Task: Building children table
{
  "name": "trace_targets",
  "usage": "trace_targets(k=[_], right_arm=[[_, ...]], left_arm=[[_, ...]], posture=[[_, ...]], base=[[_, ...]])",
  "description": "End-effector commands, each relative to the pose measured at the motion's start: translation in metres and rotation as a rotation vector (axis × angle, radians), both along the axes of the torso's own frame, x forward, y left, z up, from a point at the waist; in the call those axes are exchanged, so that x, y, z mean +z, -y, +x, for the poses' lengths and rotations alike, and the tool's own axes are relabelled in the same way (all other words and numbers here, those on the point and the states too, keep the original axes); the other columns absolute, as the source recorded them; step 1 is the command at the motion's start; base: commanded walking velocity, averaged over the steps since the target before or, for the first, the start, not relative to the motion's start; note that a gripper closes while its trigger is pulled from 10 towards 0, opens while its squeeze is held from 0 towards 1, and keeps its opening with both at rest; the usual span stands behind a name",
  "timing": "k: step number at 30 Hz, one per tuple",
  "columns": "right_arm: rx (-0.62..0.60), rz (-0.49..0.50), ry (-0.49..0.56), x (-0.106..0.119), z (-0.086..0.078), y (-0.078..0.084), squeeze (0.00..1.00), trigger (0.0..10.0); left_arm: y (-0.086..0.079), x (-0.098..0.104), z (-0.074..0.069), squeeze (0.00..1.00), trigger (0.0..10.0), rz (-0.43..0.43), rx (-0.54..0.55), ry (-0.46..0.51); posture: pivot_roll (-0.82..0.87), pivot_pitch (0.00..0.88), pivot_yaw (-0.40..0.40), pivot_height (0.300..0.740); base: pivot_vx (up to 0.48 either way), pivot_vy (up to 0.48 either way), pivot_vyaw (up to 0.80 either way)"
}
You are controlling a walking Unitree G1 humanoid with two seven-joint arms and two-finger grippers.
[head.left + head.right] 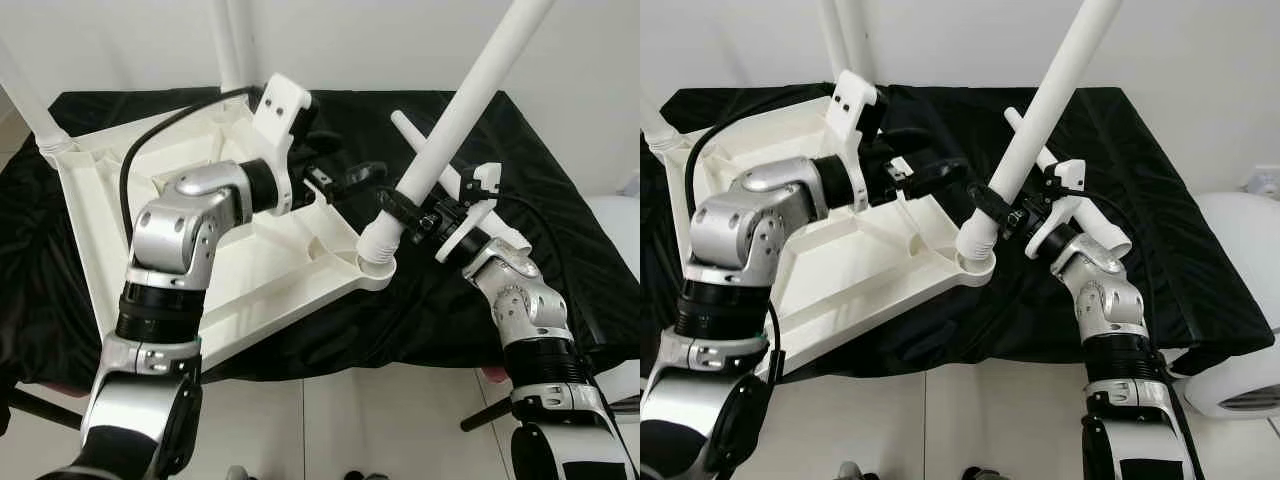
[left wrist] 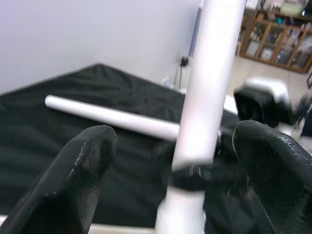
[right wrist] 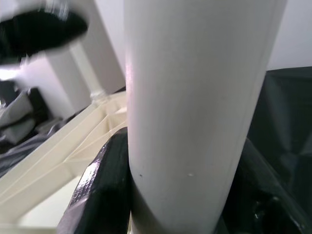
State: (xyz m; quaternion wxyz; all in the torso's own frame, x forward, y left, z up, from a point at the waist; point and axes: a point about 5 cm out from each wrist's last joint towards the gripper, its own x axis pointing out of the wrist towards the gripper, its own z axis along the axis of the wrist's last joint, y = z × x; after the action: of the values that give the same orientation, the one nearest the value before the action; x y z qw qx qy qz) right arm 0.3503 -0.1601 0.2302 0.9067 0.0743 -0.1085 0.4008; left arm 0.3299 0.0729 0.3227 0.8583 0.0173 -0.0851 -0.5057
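- An upturned white children's table point(image 1: 250, 270) lies on a black cloth point(image 1: 560, 230) that covers the tabletop, its ribbed underside facing up.
- Two white legs already stand in its corners: one at the far corner point(image 1: 228, 45) and one at the robot's far left corner point(image 1: 30, 100).
- A third leg point(image 1: 455, 115) stands in the near corner socket point(image 1: 375, 262), leaning away to the robot's right and running out of the top of the head views.
- The right hand point(image 1: 400, 212) is closed around this leg just above the socket, one black finger on each side; the right wrist view shows the white tube pressed between the two fingers point(image 3: 102, 195).
- The left hand point(image 1: 350, 180) hovers over the table's underside just to the left of the leaning leg, its fingers apart and gripping nothing.
- In the left wrist view both spread fingertips point(image 2: 78, 165) frame the leg point(image 2: 204, 97) without touching it.
- One more white tube point(image 1: 415, 135) lies loose on the cloth behind the leaning leg, partly hidden by it.
- Below the tabletop edge is a pale tiled floor point(image 1: 380, 420).
- A white rounded object point(image 1: 1240, 290) sits at the robot's far right; what it is cannot be told.
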Motion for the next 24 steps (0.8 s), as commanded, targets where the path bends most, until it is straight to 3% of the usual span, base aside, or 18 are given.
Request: trace_targets(k=[1, 5, 6, 14, 24], right_arm=[[0.055, -0.049, 0.030, 0.005, -0.002, -0.005, 0.00, 10.0], [0.091, -0.081, 0.042, 0.006, -0.003, -0.008, 0.00, 10.0], [0.113, -0.097, 0.049, 0.007, -0.004, -0.011, 0.00, 10.0], [0.196, -0.156, 0.087, 0.017, -0.004, -0.022, 0.00, 10.0], [0.275, -0.211, 0.117, 0.025, -0.005, -0.028, 0.00, 10.0]], left_arm=[[0.005, 0.015, -0.004, 1.00, 10.0, -0.037, -0.094, 0.004], [0.009, 0.026, -0.006, 1.00, 10.0, -0.068, -0.130, 0.005], [0.013, 0.032, -0.007, 0.00, 10.0, -0.068, -0.149, 0.016], [0.034, 0.049, -0.008, 0.00, 10.0, -0.038, -0.223, 0.024], [0.047, 0.053, -0.004, 0.00, 10.0, 0.011, -0.248, 0.016]], posture=[[-0.03, 0.072, 0.025, 0.740], [-0.03, 0.065, 0.022, 0.740], [-0.03, 0.064, 0.022, 0.740], [-0.03, 0.063, 0.025, 0.740], [-0.03, 0.065, 0.026, 0.740]], base=[[0.000, 0.000, 0.00], [0.000, 0.000, 0.00], [0.000, 0.000, 0.00], [0.000, 0.000, 0.00], [0.000, 0.000, 0.00]])
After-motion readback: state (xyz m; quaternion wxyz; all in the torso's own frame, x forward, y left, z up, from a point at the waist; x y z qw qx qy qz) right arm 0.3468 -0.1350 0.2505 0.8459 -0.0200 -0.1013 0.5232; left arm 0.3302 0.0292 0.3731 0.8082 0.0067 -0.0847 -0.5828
